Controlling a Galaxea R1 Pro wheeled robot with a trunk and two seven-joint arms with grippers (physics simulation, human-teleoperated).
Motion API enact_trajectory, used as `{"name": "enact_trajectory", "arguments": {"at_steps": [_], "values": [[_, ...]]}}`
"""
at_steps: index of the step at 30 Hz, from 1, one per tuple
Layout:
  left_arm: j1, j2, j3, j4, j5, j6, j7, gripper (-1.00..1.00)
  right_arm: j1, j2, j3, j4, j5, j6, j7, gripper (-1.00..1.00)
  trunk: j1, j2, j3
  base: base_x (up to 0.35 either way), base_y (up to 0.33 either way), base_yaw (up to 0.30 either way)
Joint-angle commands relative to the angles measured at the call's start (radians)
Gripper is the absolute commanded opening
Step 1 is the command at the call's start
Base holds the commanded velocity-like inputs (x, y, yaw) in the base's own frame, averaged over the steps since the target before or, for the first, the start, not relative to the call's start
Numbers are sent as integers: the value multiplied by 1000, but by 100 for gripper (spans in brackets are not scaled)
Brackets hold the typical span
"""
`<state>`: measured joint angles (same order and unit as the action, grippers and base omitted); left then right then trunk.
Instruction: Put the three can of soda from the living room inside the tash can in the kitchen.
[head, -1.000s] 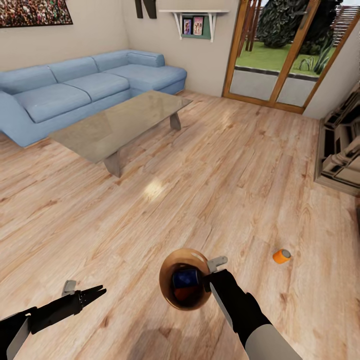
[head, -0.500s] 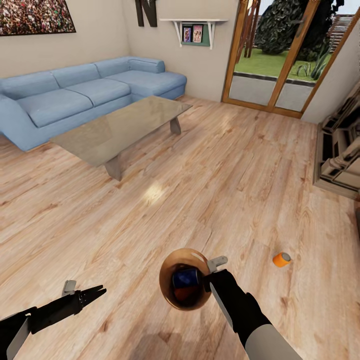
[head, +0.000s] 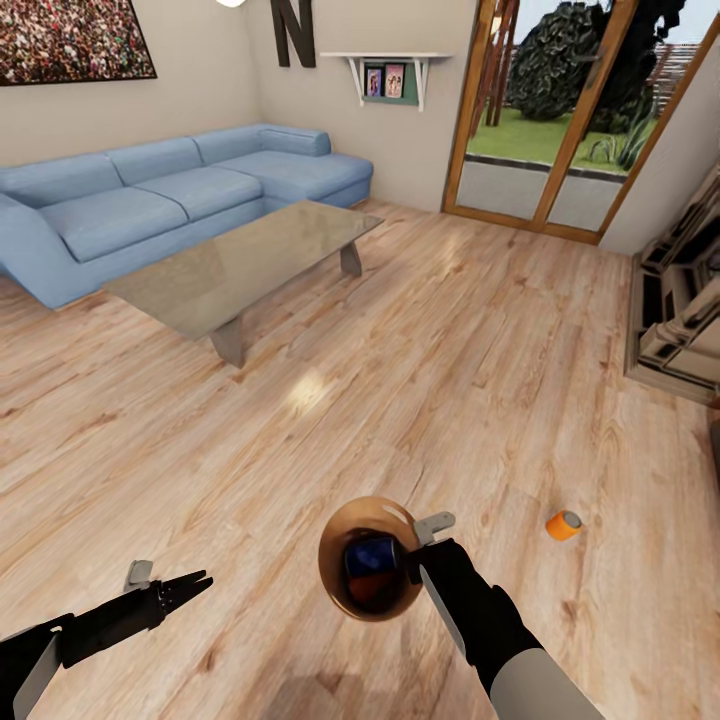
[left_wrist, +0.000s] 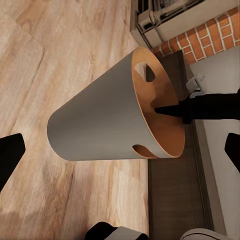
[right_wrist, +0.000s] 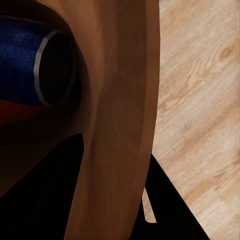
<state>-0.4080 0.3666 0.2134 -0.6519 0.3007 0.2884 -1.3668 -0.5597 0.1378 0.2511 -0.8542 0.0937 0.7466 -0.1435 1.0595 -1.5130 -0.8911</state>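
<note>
Closest to the robot, right gripper (head: 412, 562) pinches the trash can (head: 335, 580) rim, carrying it with the blue can (head: 368, 555) and an orange one inside; left gripper (head: 195, 582) is wide open, empty; last orange can (head: 563, 525) lies on the floor beyond

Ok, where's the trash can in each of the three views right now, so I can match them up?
Head view: the trash can sits low at centre, seen from above, its rim held by the right claw.
Left wrist view: the trash can from the side, grey outside, brown inside.
Right wrist view: its brown wall up close, the blue can inside.
Shared landmark: the pale wood floor.
</note>
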Motion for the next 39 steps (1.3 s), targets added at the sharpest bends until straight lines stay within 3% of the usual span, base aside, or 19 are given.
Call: {"name": "enact_trajectory", "arguments": {"at_steps": [1, 16, 39], "values": [[0, 0, 0, 0, 0, 0, 0, 100, 0, 0, 0, 0, -8, -1, 1, -100, 0, 0, 0, 0, 0, 0], [0, 0, 0, 0, 0, 0, 0, 100, 0, 0, 0, 0, -8, -1, 1, -100, 0, 0, 3, 76, -100, -24], [0, 0, 0, 0, 0, 0, 0, 100, 0, 0, 0, 0, -8, -1, 1, -100, 0, 0, 25, 34, -42, -210]]}}
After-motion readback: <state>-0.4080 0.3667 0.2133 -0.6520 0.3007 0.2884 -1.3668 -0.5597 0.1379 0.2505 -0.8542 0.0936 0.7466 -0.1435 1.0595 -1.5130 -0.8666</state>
